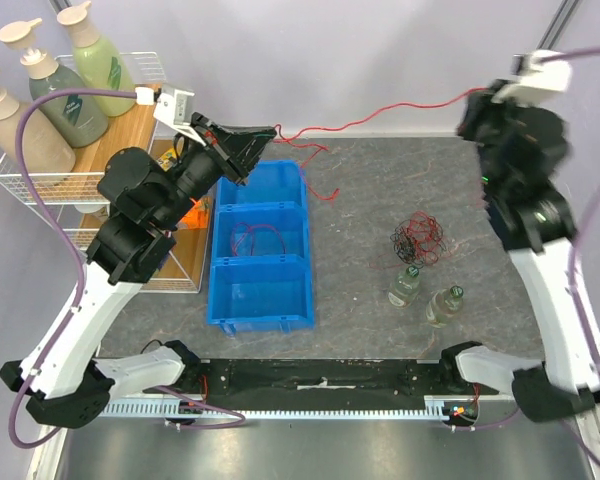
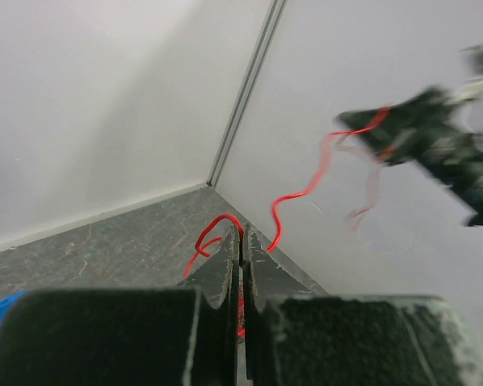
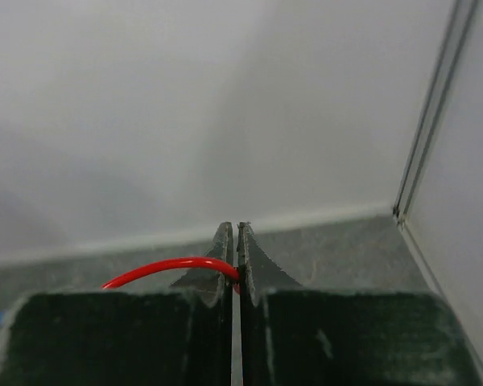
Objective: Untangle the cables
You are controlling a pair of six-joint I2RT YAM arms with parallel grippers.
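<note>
Now one red cable point(image 3: 177, 261) spans two clenched claws.
Above the three blue bins point(image 1: 260, 259) the left gripper point(image 2: 240, 241) grasps it; the right gripper point(image 3: 237, 235) grasps it far right of them; one tangle point(image 1: 418, 240) lies right of the bins, by two bottles point(image 1: 405, 285).

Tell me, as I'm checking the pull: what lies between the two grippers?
One red cable, strung through the air from the left gripper to the right gripper, both shut on it. The top view shows it best.
</note>
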